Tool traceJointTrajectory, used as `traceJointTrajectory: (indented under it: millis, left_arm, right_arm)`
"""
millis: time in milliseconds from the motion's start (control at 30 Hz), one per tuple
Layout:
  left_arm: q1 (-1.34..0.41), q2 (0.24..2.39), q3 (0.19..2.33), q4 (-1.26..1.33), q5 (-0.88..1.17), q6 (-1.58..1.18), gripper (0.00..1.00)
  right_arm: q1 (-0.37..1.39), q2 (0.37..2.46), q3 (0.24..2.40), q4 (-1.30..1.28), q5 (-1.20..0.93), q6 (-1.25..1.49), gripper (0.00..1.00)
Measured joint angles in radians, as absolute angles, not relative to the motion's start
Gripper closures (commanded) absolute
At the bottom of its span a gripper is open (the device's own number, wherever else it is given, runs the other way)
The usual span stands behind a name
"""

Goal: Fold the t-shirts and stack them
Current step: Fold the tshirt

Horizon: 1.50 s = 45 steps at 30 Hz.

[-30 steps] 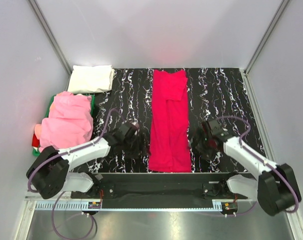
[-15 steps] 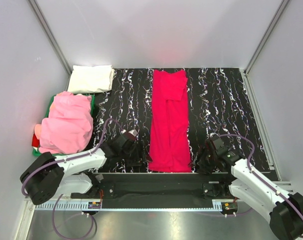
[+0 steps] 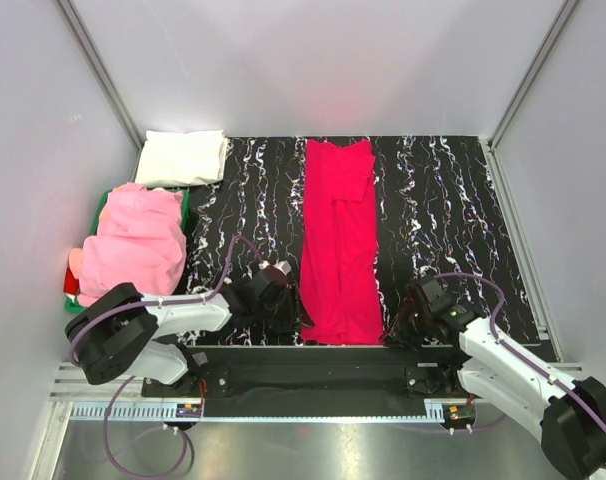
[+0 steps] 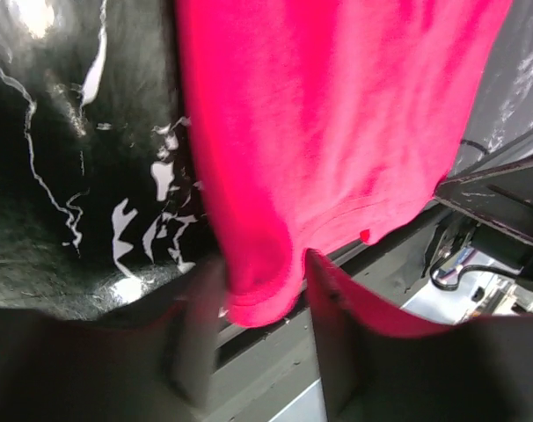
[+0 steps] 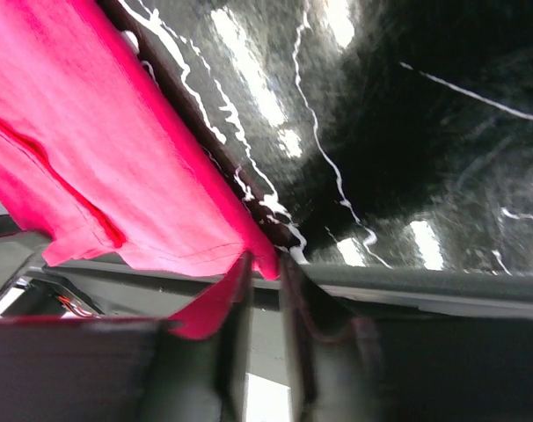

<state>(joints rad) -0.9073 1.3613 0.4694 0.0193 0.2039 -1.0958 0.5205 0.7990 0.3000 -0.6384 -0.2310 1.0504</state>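
The red shirt lies in a long, narrow strip down the middle of the tabletop, with its hem at the near edge. I am at the crosswise fold, getting hold of the two hem corners. My left tool straddles the near-left corner. Its jaws stand apart with the cloth between them and are not clearly pressed onto it. My right tool sits at the near-right corner, jaws almost together with the hem's edge at their tips. I cannot tell from here whether that corner is truly clamped. A pink shirt and a folded white shirt wait at the far left. The next move, as I judge it, calls for both corners pinched through every layer. After that comes an even lift, carrying the hem away toward the collar so the strip halves squarely without skewing.
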Motion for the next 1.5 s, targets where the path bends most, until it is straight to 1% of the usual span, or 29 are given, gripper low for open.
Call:
traceJointTrajectory:
  millis: [33,67,100,133,167,267,400,433,467,533,600,633,667,767,800,900,967,1000,1100,1133,1167,1200,1233,1367,1500]
  left_arm:
    - [-0.910,1.368,0.469,0.022,0.206,-1.100,0.80]
    - [-0.912,1.372,0.469,0.023,0.204,-1.105,0.89]
    - [-0.914,1.377,0.468,0.019,0.201,-1.103,0.95]
    - [-0.915,1.380,0.466,0.017,0.201,-1.103,1.00]
    - [-0.916,1.380,0.465,0.019,0.200,-1.100,1.00]
    - [-0.918,1.366,0.464,0.001,0.190,-1.106,1.00]
    - [-0.938,1.278,0.443,-0.070,0.147,-1.144,1.00]
    - [-0.944,1.251,0.435,-0.085,0.139,-1.158,0.99]
    - [-0.948,1.232,0.427,-0.096,0.132,-1.169,0.86]
    - [-0.955,1.189,0.407,-0.113,0.118,-1.198,0.65]
    - [-0.959,1.150,0.374,-0.117,0.107,-1.234,0.51]
    - [-0.961,1.128,0.352,-0.114,0.101,-1.253,0.43]
    - [-0.962,1.103,0.332,-0.115,0.100,-1.275,0.40]
    - [-0.966,1.037,0.320,-0.139,0.081,-1.290,0.41]
    - [-0.967,1.030,0.320,-0.150,0.074,-1.290,0.36]
    - [-0.967,1.031,0.320,-0.155,0.063,-1.287,0.32]
    - [-0.967,1.056,0.325,-0.130,0.066,-1.283,0.32]
    - [-0.967,1.075,0.333,-0.116,0.066,-1.280,0.34]
    - [-0.976,1.174,0.376,-0.067,0.073,-1.274,0.47]
    - [-0.983,1.204,0.389,-0.054,0.075,-1.272,0.66]
    - [-0.989,1.224,0.398,-0.046,0.076,-1.273,0.76]
    - [-1.000,1.249,0.405,-0.042,0.074,-1.266,0.90]
    - [-1.008,1.266,0.406,-0.044,0.074,-1.263,1.00]
    - [-1.032,1.267,0.421,-0.076,0.069,-1.261,1.00]
    - [-1.060,1.183,0.471,-0.250,0.028,-1.262,1.00]
  right_arm:
    - [0.521,0.805,0.298,-0.630,-0.233,1.051,0.81]
    - [0.522,0.812,0.296,-0.620,-0.234,1.052,0.85]
    - [0.522,0.818,0.295,-0.610,-0.236,1.053,0.94]
    - [0.522,0.823,0.294,-0.603,-0.238,1.053,0.99]
    - [0.523,0.824,0.294,-0.599,-0.238,1.054,1.00]
    - [0.524,0.809,0.295,-0.604,-0.237,1.055,1.00]
    - [0.524,0.746,0.307,-0.645,-0.228,1.056,1.00]
    - [0.524,0.730,0.310,-0.656,-0.228,1.057,1.00]
    - [0.524,0.718,0.312,-0.665,-0.228,1.060,1.00]
    - [0.524,0.696,0.315,-0.683,-0.228,1.068,1.00]
    - [0.524,0.669,0.315,-0.708,-0.227,1.077,1.00]
    - [0.524,0.651,0.315,-0.725,-0.226,1.082,1.00]
    - [0.525,0.632,0.315,-0.743,-0.226,1.088,1.00]
    - [0.525,0.569,0.318,-0.790,-0.227,1.103,1.00]
    - [0.525,0.549,0.318,-0.800,-0.230,1.108,1.00]
    - [0.525,0.512,0.318,-0.813,-0.248,1.120,1.00]
    - [0.526,0.504,0.318,-0.813,-0.259,1.125,1.00]
    - [0.526,0.504,0.318,-0.813,-0.263,1.126,1.00]
    - [0.528,0.508,0.318,-0.814,-0.274,1.126,1.00]
    - [0.528,0.510,0.318,-0.814,-0.275,1.126,1.00]
    - [0.528,0.513,0.318,-0.814,-0.275,1.126,1.00]
    - [0.529,0.514,0.318,-0.815,-0.275,1.126,1.00]
    - [0.529,0.514,0.318,-0.815,-0.275,1.126,1.00]
    - [0.529,0.514,0.331,-0.841,-0.274,1.126,1.00]
    - [0.530,0.502,0.417,-0.915,-0.271,1.124,1.00]
